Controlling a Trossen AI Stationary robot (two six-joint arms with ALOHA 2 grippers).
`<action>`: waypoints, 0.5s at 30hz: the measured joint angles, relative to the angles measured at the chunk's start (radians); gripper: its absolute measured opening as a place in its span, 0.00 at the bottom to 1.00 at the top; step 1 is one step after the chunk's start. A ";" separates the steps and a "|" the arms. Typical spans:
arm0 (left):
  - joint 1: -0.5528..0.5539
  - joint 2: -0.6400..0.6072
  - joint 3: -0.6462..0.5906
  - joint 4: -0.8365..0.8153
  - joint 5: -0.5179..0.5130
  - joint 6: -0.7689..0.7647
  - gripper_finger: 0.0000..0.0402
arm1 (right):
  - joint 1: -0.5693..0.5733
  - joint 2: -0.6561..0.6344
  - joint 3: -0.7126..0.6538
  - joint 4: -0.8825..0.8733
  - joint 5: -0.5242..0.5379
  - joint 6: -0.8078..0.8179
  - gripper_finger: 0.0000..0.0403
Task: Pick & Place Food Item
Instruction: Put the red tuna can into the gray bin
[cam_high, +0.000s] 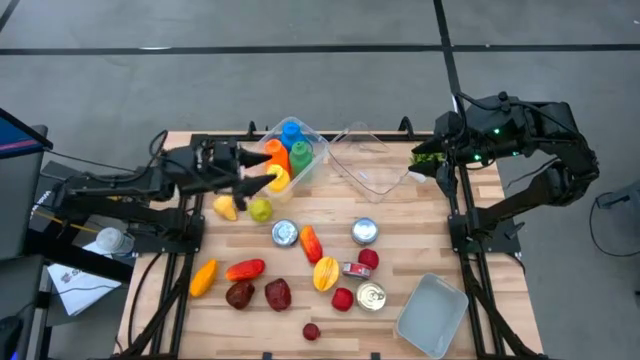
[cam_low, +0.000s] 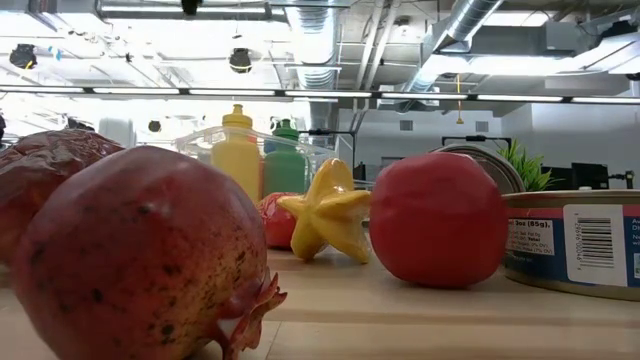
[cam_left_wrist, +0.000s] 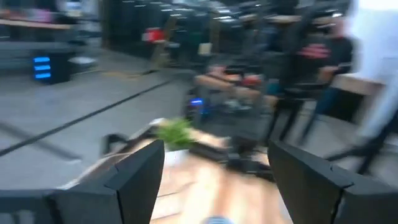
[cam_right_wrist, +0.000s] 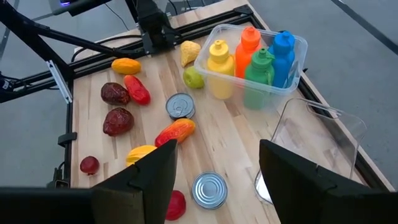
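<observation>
Grey floor surrounds a pale wooden table (cam_high: 400, 215) strewn with toy food; behind it, at table height, an open office ceiling with ducts and strip lights shows; the only legible writing is on a flat tin (cam_low: 575, 243) at the low view's right edge, whose blue and white label reads "(85g)" beside a barcode, the rest too small to read.

At the table's far edge a clear bin (cam_high: 292, 152) holds four bottles, yellow (cam_right_wrist: 218, 68), orange (cam_right_wrist: 247, 46), green (cam_right_wrist: 260, 71) and blue (cam_right_wrist: 283, 53); just beside it lies an empty clear tray (cam_high: 365, 160); a grey tray (cam_high: 432, 312) sits at the near right corner.

Left gripper (cam_high: 255, 172) hovers by the bin's left wall, fingers spread wide and holding nothing; a yellow star fruit (cam_high: 226, 207) and a green lime (cam_high: 260, 210) lie on the wood just nearside of it, apart from the fingers; the left wrist view is smeared, showing its two dark fingers (cam_left_wrist: 134, 180) well apart and the room beyond.

Right gripper (cam_high: 428, 160) hangs over the right end of the clear tray with something green at its tip in the high view; its fingers (cam_right_wrist: 140, 180) stand partly apart, and whether they pinch that green thing cannot be told.

Nearer the front lie silver cans (cam_high: 285, 233), a mango (cam_high: 203, 277), a red pepper (cam_high: 245, 269), pomegranates (cam_high: 277, 294) and a red tomato (cam_low: 438, 220).
</observation>
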 joint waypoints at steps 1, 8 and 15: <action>-0.023 -0.007 0.006 0.001 0.022 0.000 0.68 | 0.001 0.000 0.000 -0.002 0.000 0.008 0.54; -0.258 -0.035 0.024 -0.017 0.041 -0.003 0.68 | 0.053 -0.010 -0.048 -0.073 0.005 0.110 0.54; -0.446 -0.067 0.028 -0.025 -0.159 -0.002 0.68 | 0.198 -0.042 -0.372 0.071 0.035 0.240 0.57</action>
